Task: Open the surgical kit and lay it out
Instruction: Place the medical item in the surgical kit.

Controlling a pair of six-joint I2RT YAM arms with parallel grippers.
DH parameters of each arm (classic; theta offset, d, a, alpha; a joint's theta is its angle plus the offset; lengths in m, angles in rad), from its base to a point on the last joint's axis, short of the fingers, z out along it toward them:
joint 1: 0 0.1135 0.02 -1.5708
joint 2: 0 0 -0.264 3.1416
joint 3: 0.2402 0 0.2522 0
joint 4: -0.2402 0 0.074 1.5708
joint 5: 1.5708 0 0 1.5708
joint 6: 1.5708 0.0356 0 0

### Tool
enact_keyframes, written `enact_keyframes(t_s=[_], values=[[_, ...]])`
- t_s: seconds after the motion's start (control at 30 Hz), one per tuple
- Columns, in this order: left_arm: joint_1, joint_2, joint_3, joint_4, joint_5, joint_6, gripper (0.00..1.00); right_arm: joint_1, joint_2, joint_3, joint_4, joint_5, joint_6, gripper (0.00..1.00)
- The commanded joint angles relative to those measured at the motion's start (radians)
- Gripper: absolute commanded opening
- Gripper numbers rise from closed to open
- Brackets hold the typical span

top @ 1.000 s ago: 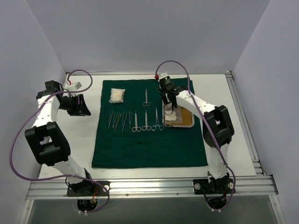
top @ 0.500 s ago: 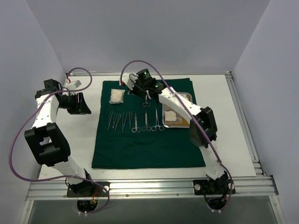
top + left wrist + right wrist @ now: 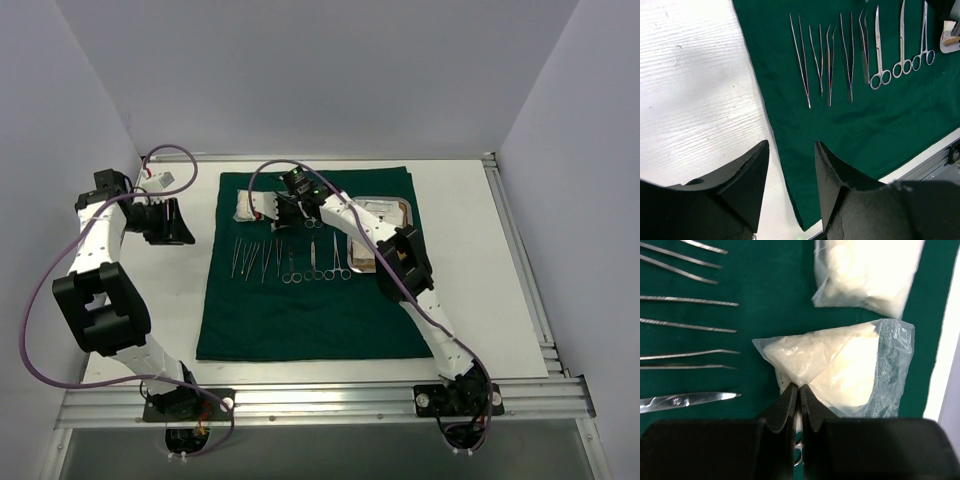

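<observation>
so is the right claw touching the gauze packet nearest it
Touching. Right wrist view: the right claw is shut, its tips pinching the near edge of the gauze packet.

high overhead; only right wrist close above cloth (image 3: 300,320)

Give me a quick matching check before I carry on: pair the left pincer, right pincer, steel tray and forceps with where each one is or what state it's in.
Things:
1. left pincer
2. right pincer
3. steel tray
4. forceps

Places or states:
A. shut on the edge of a clear gauze packet
B. open, over the white table just left of the green drape
C. laid side by side in a row on the drape
D. on the drape, toward the robot's right

Pairs: 1-B, 2-A, 3-D, 4-C
</observation>
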Motion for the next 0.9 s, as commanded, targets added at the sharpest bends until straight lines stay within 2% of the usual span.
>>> enact_keyframes(t_s=[0.0,0.47,0.87], values=[[0.000,-0.003,0.001,-0.004,0.013,0.024,0.51,0.003,0.004,0.061,0.076,-0.026,0.010,0.00],[0.001,-0.005,0.001,-0.007,0.007,0.026,0.51,-0.010,0.099,0.058,0.193,0.068,0.147,0.00],[0.001,-0.002,0.003,-0.010,0.001,0.032,0.51,-0.017,0.090,0.026,0.271,0.132,0.222,0.03]])
